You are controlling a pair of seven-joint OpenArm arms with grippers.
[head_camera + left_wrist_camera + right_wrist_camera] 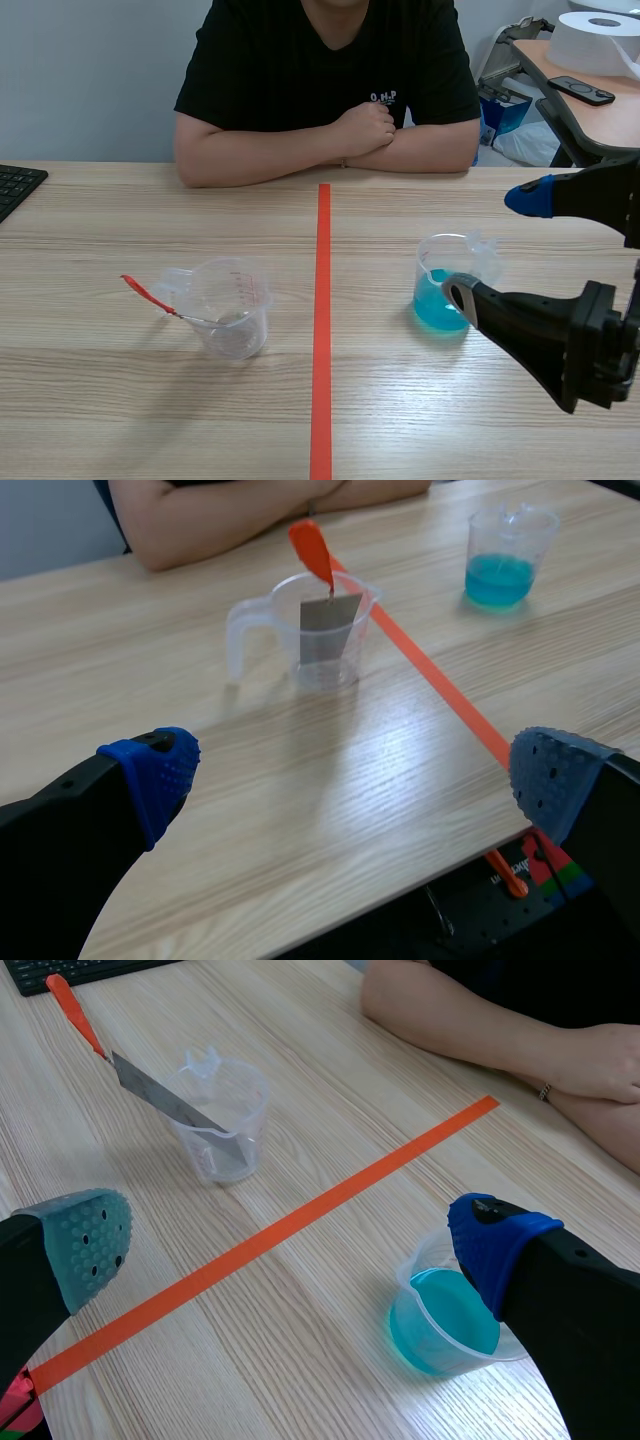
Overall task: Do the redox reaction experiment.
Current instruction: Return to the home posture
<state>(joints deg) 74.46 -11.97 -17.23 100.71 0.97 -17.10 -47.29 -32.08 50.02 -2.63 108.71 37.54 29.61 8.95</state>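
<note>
Blue solution (440, 305) sits in a small clear beaker (447, 262) on the counter (100, 400), on the right arm's side of the orange tape line (322, 330). A metal strip (328, 625) with a red handle (312, 548) leans in a clear measuring cup (232, 310) across the line. Beaker and cup stand well apart.

Right end effector (495, 246): spread wide, holding nothing. The beaker is beside its blue-padded finger, not centred in the gap.
Left end effector (357, 772): spread wide, empty, with the cup some way ahead of it.

Risks (judgement):
- If the right end effector closes from here, one finger would likely meet the beaker wall first. That could shove or tip the beaker and spill the solution.
- The strip rests on the cup rim with its handle hanging outside. A nudge to the handle could tip so light a cup or flick the strip out.
- A person's folded arms (330, 145) rest on the far edge, close enough to catch a splash.

View notes:
- Scene view: the grey-padded finger overlaps the beaker, so I cannot tell whether they touch. The left arm is not seen in this view.
- Right wrist view: shows the liquid surface from above and the beaker's place against the fingers.
- Left wrist view: shows the strip face-on as a flat grey plate. The scene view gives only a thin sliver of it.
</note>
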